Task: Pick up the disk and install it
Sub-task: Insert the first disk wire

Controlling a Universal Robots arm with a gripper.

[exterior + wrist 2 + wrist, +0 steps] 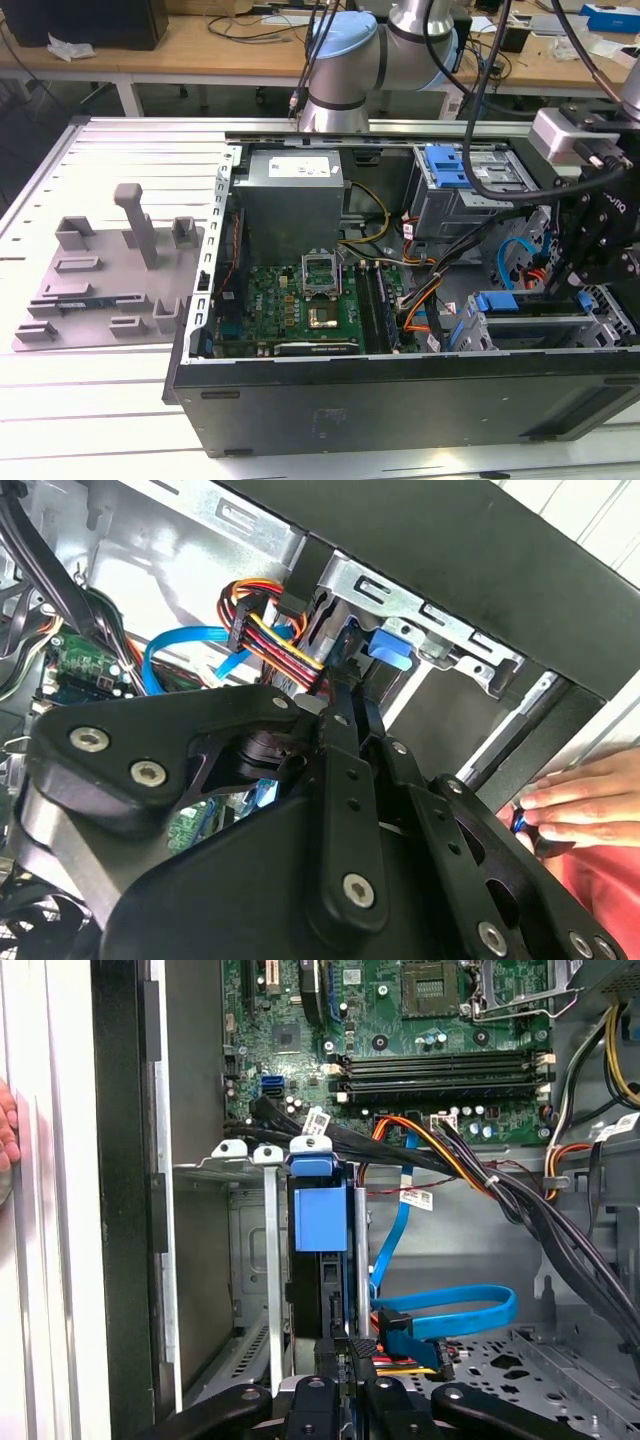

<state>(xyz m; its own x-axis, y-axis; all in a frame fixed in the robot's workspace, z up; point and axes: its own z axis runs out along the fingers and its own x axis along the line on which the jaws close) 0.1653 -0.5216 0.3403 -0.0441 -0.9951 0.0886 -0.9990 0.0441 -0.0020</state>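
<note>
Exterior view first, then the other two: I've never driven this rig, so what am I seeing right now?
The exterior view looks from off the arm at a table. The arm reaches over an open computer case, with a grey fixture plate beside it on that view's left. Both wrist views ride on the arm and look past its black end effector into the case. In the first wrist view the disk, in its blue carrier, stands on edge in the metal drive cage, just ahead of the end effector. I cannot tell whether it is gripped. In the second wrist view a person's hand rests at the case's outer edge.
</note>
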